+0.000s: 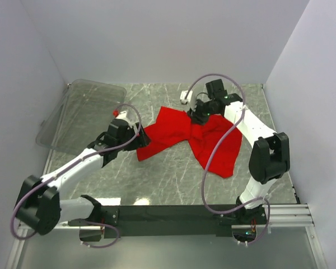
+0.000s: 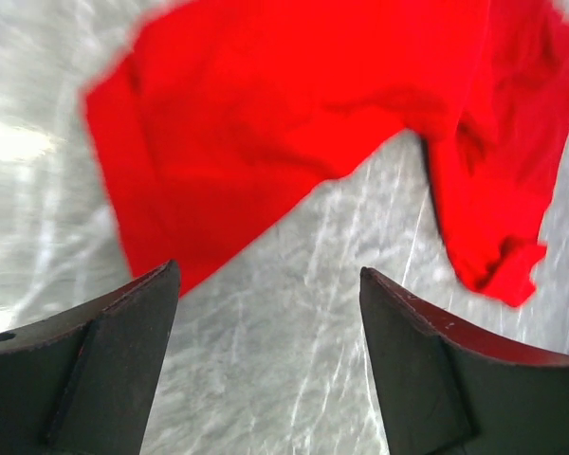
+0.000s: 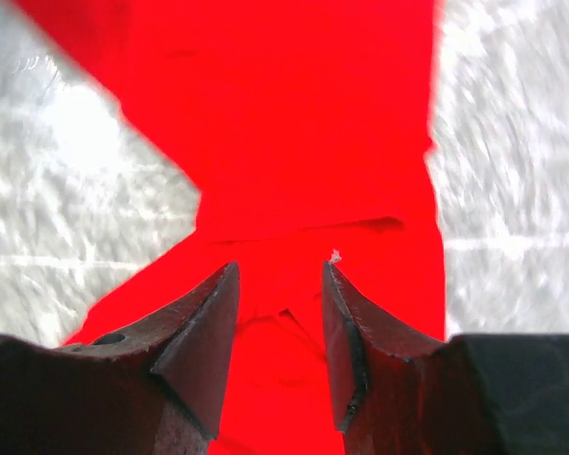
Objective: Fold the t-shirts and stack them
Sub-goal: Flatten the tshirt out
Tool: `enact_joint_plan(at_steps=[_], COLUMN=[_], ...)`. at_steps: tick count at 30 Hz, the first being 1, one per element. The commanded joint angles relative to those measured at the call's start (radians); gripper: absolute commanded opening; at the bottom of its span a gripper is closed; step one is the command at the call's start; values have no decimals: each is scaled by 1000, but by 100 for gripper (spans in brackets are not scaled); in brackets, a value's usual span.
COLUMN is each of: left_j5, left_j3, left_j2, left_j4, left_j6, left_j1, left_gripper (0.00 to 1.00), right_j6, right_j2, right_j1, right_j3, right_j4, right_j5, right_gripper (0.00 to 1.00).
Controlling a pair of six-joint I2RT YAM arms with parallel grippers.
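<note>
Grey-veined marble table (image 1: 173,179) (white walls (image 1: 157,39) around) bears a crumpled red t-shirt (image 1: 173,131).

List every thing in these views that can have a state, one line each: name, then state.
red t-shirt: unfolded, lying bunched and twisted on the table.
clear plastic bin: at the far left corner, no shirt in it.
left gripper: open wide, holding nothing, at the shirt's left edge.
right gripper: partly open, just above the shirt.
</note>
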State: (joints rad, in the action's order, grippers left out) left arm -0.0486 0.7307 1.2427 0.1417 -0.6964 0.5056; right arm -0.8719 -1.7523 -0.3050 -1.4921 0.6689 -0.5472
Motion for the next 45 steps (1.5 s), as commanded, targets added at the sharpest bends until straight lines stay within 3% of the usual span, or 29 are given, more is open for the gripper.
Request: enact_joint_plan(at_steps=[1, 12, 21, 34, 37, 41, 45], left_j5=[154, 384, 391, 374, 375, 375, 375], left_j3=[27, 24, -20, -27, -30, -39, -40], left_j2=[-127, -397, -489, -476, -482, -486, -494], left_j4=[25, 214, 266, 246, 248, 249, 252], left_j6=[-14, -64, -104, -103, -106, -117, -121], left_j1=[-1, -6, -6, -6, -6, -7, -7], left_gripper=[83, 85, 86, 86, 86, 86, 86], right_j6=[-280, -280, -326, -297, -308, -297, -263], right_j2=[1, -157, -246, -292, -288, -276, -225], right_j1=[-70, -327, -381, -399, -407, -407, -404], right_j3=[73, 32, 20, 26, 44, 44, 20], right_j4=[44, -74, -55, -65, -72, -71, -71], right_j5=[-28, 113, 188, 263, 276, 262, 222], right_gripper=[47, 47, 47, 45, 42, 25, 15])
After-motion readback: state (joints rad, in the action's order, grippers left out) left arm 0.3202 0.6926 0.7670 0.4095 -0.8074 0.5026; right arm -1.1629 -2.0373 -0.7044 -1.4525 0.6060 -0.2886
